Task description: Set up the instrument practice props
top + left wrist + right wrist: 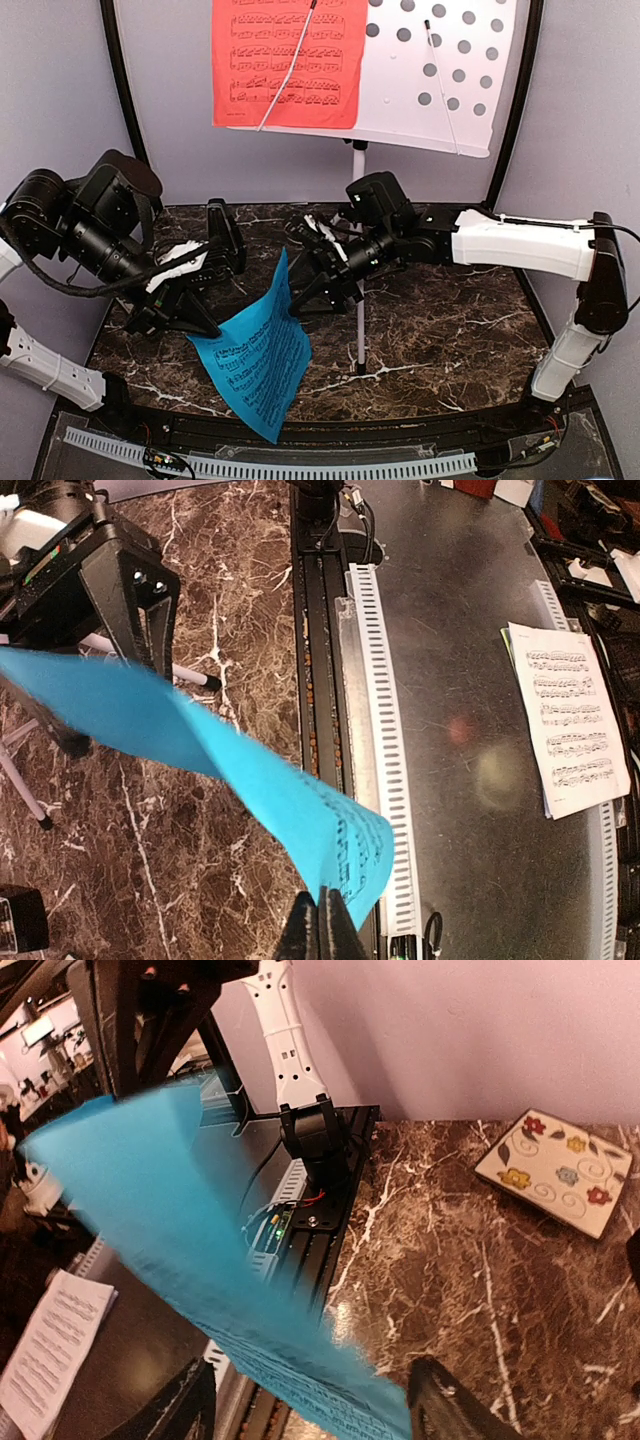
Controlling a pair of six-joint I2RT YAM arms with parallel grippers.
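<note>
Blue sheet (255, 360) — clenched by left gripper (320, 925) at one corner, right gripper (312, 1405) spread astride its edge. Handover step, likely — next, clamp right before freeing left.

The top view looks down from high at the near side, taking in the whole marble table (450, 340) and the music stand (440, 90) at the far edge. The left wrist view sits close above the blue sheet (250, 770), facing the table's near edge. The right wrist view, equally close, looks leftward across the same sheet and marble.
</note>
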